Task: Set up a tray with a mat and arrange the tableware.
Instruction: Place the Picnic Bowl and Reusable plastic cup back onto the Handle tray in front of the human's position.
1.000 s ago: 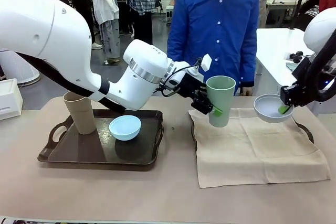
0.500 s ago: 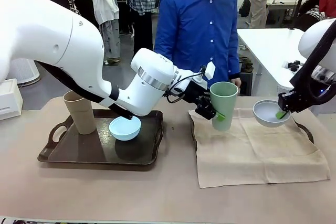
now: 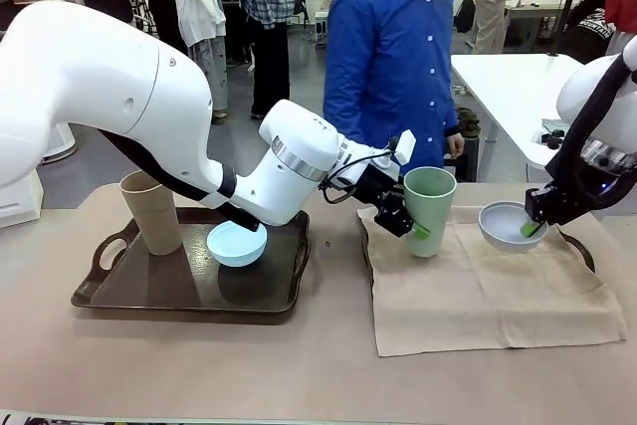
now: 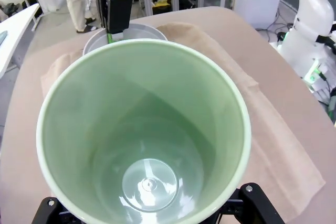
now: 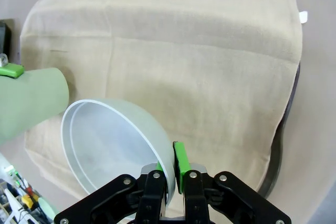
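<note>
left fingers (image 3: 418,230) wide around the green tumbler (image 3: 430,201), upright at far left of the mat (image 3: 488,291) | right fingers (image 5: 181,169) pinching the white bowl (image 3: 506,224) by its rim, far right over mat | tan tumbler (image 3: 151,214) + blue bowl (image 3: 237,243) sitting in the tray (image 3: 149,286)

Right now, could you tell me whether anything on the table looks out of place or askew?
The beige mat is not seated inside its tray: it drapes over the near rim onto the table, hiding most of the tray. Nothing looks spilled or broken.
</note>
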